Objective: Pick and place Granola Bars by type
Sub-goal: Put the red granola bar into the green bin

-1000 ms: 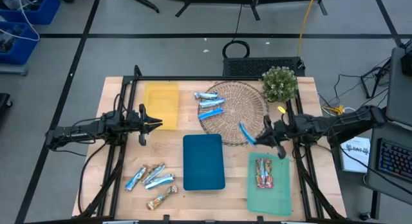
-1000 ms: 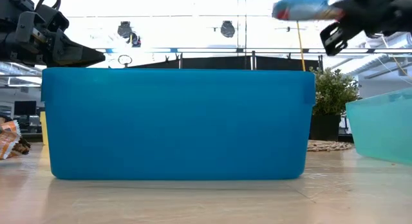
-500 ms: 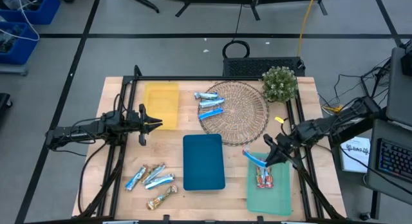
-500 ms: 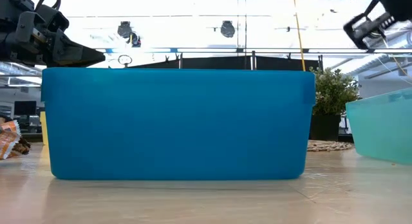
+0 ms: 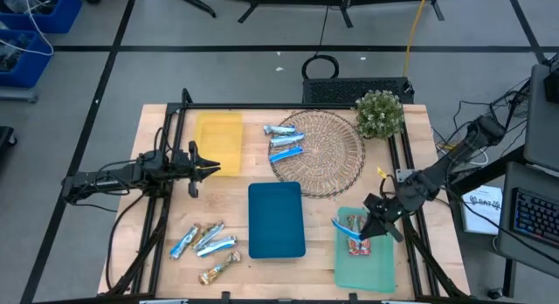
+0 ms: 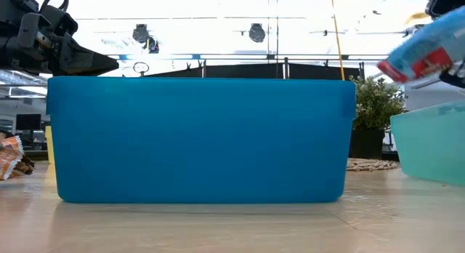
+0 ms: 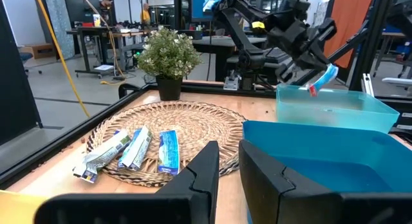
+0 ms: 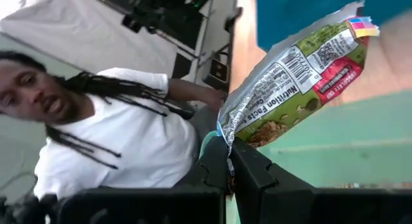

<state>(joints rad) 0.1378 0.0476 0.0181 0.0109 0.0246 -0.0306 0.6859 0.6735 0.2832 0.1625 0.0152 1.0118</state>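
Right claw (image 5: 374, 224) clamped shut, arm reaching inward from the right; left claw (image 5: 207, 168) hovers slightly parted, arm extended.

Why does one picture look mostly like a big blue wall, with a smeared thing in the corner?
Low view: the blue tray sits close to the lens, backlit by bright ceiling lights; the bar in the right gripper is blurred. High view shows everything evenly lit.

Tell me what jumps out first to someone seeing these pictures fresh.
The right gripper stands out, its fingers shut on a blue-and-silver granola bar held above the green tray, where red/orange bars already lie. Next comes the blue tray at the table's middle, which fills the low view. Three more blue bars sit on the woven mat, while the left gripper waits beside the yellow tray.
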